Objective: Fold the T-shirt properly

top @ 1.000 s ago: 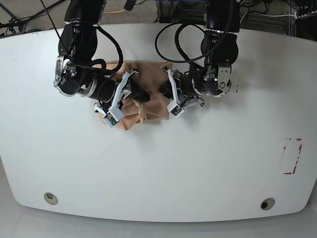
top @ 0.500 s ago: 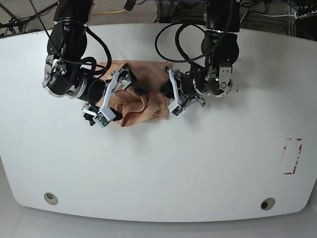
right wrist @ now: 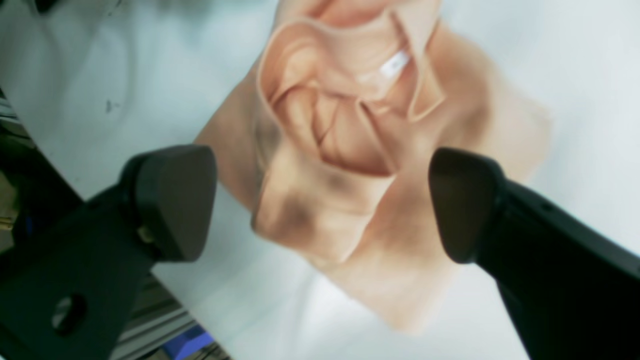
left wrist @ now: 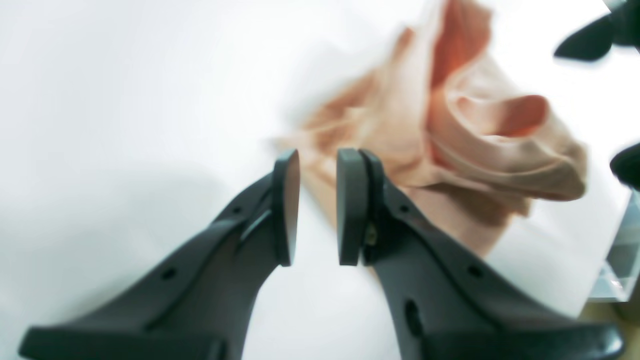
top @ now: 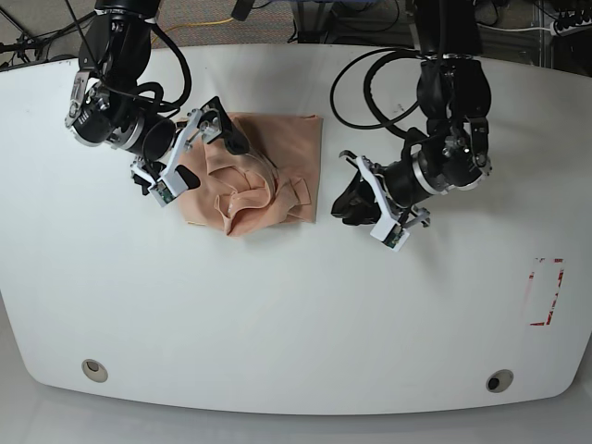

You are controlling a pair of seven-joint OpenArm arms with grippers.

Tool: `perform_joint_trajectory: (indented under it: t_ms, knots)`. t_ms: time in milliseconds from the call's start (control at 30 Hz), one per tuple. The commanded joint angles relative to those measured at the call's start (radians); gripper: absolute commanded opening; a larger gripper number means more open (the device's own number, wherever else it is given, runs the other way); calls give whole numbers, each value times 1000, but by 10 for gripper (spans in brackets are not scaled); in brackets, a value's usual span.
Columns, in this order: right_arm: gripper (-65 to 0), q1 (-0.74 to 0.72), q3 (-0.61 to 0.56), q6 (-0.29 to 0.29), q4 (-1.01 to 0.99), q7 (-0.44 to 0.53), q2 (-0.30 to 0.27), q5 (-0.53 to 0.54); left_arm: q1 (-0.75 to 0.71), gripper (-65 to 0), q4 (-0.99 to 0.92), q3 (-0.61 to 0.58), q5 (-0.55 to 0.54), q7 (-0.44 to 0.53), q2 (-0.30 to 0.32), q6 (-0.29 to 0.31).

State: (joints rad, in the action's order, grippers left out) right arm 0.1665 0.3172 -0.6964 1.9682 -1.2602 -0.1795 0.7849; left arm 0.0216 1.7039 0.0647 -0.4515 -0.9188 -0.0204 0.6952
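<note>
The peach T-shirt (top: 277,153) lies on the white table (top: 296,305) at the back left. It is partly folded, with a crumpled bunch at its front left. My right gripper (top: 205,159) is open wide at the shirt's left edge. In the right wrist view its jaws stand to either side of the bunched folds (right wrist: 340,165), above them and holding nothing. My left gripper (top: 350,205) is off the cloth, just right of the shirt. In the left wrist view (left wrist: 317,205) its pads stand a narrow gap apart and empty, with the shirt (left wrist: 450,145) beyond them.
A red-outlined rectangle (top: 546,291) is marked near the table's right edge. Two round holes (top: 94,369) (top: 499,380) sit near the front edge. Cables and equipment lie behind the table's back edge.
Both grippers have let go of the shirt and drawn apart. The left arm moved right and forward off the cloth. The right arm moved to the view's left. The shirt is still bunched at the front.
</note>
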Motion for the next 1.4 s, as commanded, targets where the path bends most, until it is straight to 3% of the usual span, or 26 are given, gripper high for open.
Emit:
perform_joint_trajectory:
  t_ms: [0,133,333,567,733,900,1100,1267,1367]
  knots:
    - [0,17,3,-2,-5,17,-8,20,-12,-542,60,-1,-46,16,43,3]
    - [0,20,-63,-2,-51,17,27,12,-22,-542,77,31,-79,16,102,3]
    - [0,20,-250,-2,-57,17,61,12,-64,-542,78,163,-161,16,155,3]
    - [0,0,-385,-2,-57,18,104,12,-67,-542,75,232,-180,16,231,3]
    - [0,-6,-316,-2,-25,33,99,12,-74,-542,77,234,-180,16,262,3]
    - [0,-34,-198,-2,-10,35,30,15,-84,-542,77,235,-178,16,262,3]
    - [0,-72,-168,-2,-80,35,-30,12,-93,-542,77,235,-178,16,259,3]
    - [0,-124,-169,-2,-175,40,-27,12,-108,-542,77,235,-178,16,257,3]
    - [0,-176,-174,-2,-211,38,7,17,-110,-542,77,235,-178,16,257,3]
